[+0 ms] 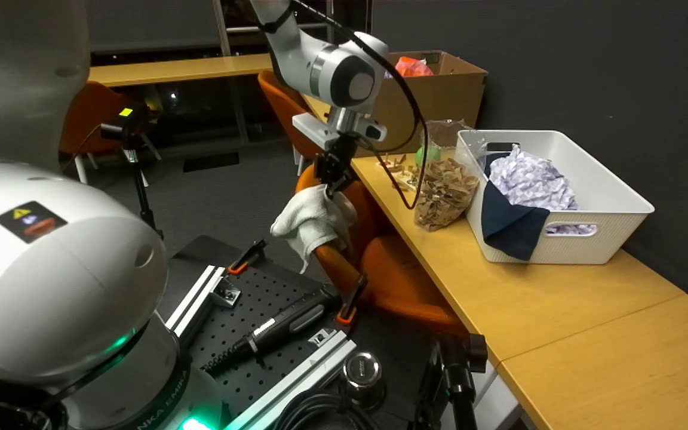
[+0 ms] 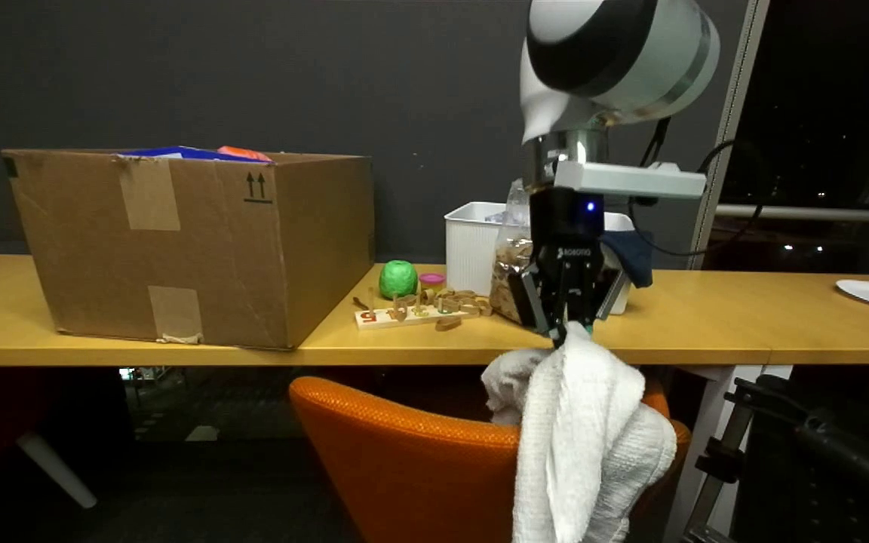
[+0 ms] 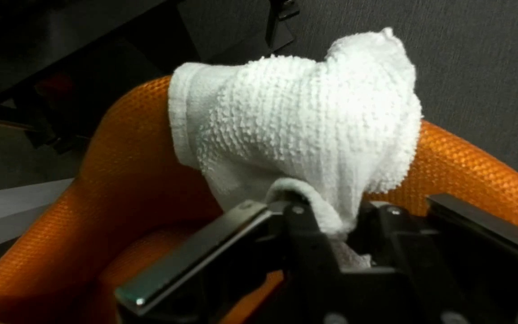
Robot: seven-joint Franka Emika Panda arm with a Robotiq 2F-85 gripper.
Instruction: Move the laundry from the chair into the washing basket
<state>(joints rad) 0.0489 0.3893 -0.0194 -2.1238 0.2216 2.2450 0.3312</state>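
A white towel (image 1: pixel 314 220) hangs over the back of the orange chair (image 1: pixel 404 269); in an exterior view the towel (image 2: pixel 578 445) drapes down the chair back (image 2: pixel 404 452). My gripper (image 2: pixel 572 332) is shut on a pinched fold at the towel's top. In the wrist view the fold runs between the fingers (image 3: pixel 331 225), and the rest of the towel (image 3: pixel 304 117) lies over the chair's rim (image 3: pixel 124 148). The white basket (image 1: pixel 577 248) stands on the desk, holding a pale patterned cloth (image 1: pixel 532 182). A navy cloth (image 1: pixel 511 224) hangs over its rim.
A clear bag of brown shreds (image 1: pixel 444 194) stands on the desk (image 1: pixel 565 316) against the basket, on the chair's side. A large cardboard box (image 2: pixel 201 249), a green ball (image 2: pixel 398 279) and a wooden puzzle (image 2: pixel 404 317) are also on the desk. A cable loops beside the arm.
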